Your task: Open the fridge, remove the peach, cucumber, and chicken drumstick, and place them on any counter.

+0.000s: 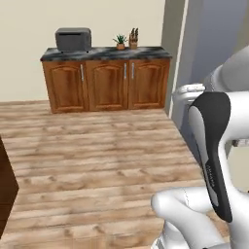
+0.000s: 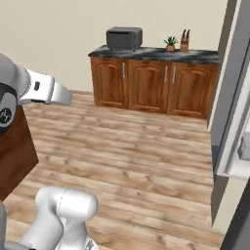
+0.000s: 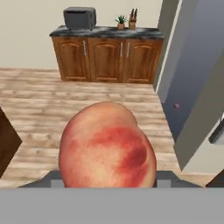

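Note:
In the hand view a round red-orange peach (image 3: pixel 107 146) sits right in front of the camera, and my gripper (image 3: pixel 109 181) is shut on it. Only grey bits of the fingers (image 3: pixel 53 180) show at its sides. The fridge's dark grey door (image 3: pixel 192 65) stands open at the right, also seen as a grey panel (image 1: pixel 204 44) and at the picture's edge (image 2: pixel 234 97). A marbled counter (image 3: pixel 105 31) on brown cabinets runs along the far wall (image 1: pixel 104 52) (image 2: pixel 151 52), well beyond the gripper. The cucumber and chicken drumstick are out of view.
On the far counter stand a grey toaster (image 1: pixel 73 40), a small potted plant (image 1: pixel 120 41) and a knife block (image 1: pixel 133 38). A dark brown cabinet side (image 2: pixel 14 146) juts in at the left. Wooden floor (image 1: pixel 97 146) lies open between me and the counter.

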Controlling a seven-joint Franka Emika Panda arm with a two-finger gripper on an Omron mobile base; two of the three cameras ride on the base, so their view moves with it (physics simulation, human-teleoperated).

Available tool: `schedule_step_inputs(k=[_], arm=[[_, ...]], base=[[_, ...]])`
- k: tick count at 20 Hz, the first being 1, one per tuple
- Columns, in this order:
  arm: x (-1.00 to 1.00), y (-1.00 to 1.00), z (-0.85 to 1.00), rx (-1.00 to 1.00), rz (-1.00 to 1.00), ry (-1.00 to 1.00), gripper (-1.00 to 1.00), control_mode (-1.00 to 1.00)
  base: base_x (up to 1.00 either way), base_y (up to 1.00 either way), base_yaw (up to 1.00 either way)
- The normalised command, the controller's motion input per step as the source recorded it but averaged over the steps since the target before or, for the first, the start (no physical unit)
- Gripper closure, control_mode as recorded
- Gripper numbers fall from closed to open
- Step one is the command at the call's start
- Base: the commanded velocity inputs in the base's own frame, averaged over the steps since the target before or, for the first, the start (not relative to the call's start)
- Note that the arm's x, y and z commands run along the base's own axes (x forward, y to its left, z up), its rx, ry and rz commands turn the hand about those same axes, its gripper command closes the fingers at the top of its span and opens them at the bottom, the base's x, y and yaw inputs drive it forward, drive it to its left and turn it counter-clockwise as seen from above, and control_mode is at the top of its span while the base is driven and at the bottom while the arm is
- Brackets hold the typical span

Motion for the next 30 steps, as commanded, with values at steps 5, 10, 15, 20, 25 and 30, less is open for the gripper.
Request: schedule_step_inputs(k=[5, 10, 15, 20, 25, 30], arm=[[0.0, 0.0, 0.0, 0.0, 0.0, 0.0, 1.0, 1.0], [0.0, 0.0, 0.0, 0.0, 0.0, 0.0, 1.0, 1.0], [0.0, 0.0, 0.0, 0.0, 0.0, 0.0, 1.0, 1.0], [0.0, 0.0, 0.0, 0.0, 0.0, 0.0, 1.0, 1.0], [0.0, 0.0, 0.0, 0.0, 0.0, 0.0, 1.0, 1.0], [0.0, 0.0, 0.0, 0.0, 0.0, 0.0, 1.0, 1.0]], base=[[-0.53, -0.1, 0.89], [0.1, -0.19, 0.78], [0.95, -0.37, 0.47], [1.0, -0.36, 0.32], [1.0, 0.0, 0.41], [0.98, -0.01, 0.58]])
